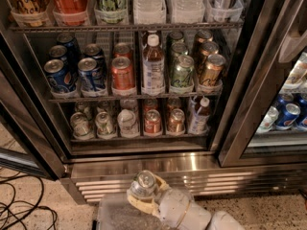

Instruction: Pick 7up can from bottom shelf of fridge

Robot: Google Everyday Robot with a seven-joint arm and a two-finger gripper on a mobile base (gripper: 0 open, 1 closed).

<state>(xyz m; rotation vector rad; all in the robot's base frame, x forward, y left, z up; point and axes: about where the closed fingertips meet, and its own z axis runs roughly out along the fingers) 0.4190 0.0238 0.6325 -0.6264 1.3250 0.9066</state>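
One 7up can sits pinched in the gripper, low and near, just in front of the grille of the fridge and well clear of the bottom shelf. Its shiny silver top faces up, and yellowish fingers press its sides. The white arm runs off to the near right. On the bottom shelf, silver-topped cans fill the left lanes, a red can and a copper can stand to their right, and a small bottle is farthest right. Blue cans and a tall bottle stand on the rack above. Black cables lie on the floor, near left.
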